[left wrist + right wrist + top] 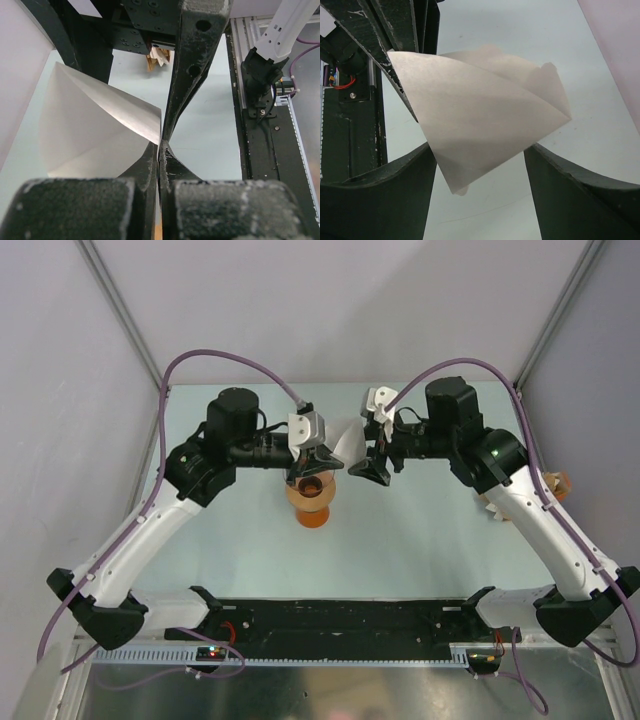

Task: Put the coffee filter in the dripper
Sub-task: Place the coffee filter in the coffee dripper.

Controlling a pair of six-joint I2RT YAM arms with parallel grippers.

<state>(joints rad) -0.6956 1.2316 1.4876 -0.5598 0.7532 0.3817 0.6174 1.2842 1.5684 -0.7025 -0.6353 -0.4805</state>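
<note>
Pinching one coffee filter (347,445) near one dripper (311,502).

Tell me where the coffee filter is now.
Top view, centre: the coffee filter is pinched in the left hand by the dripper, with the open right hand straddling its other edge.

The dripper (312,502) has the left gripper (313,468) right over its mouth, jaws pinched on the edge of the coffee filter (347,445), so the straight way down is blocked. The filter fans out rightward across the gap between the spread fingers of the right gripper (372,470), leaving little room between the two grippers. Open table (400,550) lies nearer the arm bases, and a stack of paper fans (492,505) sits beside the right arm.
</note>
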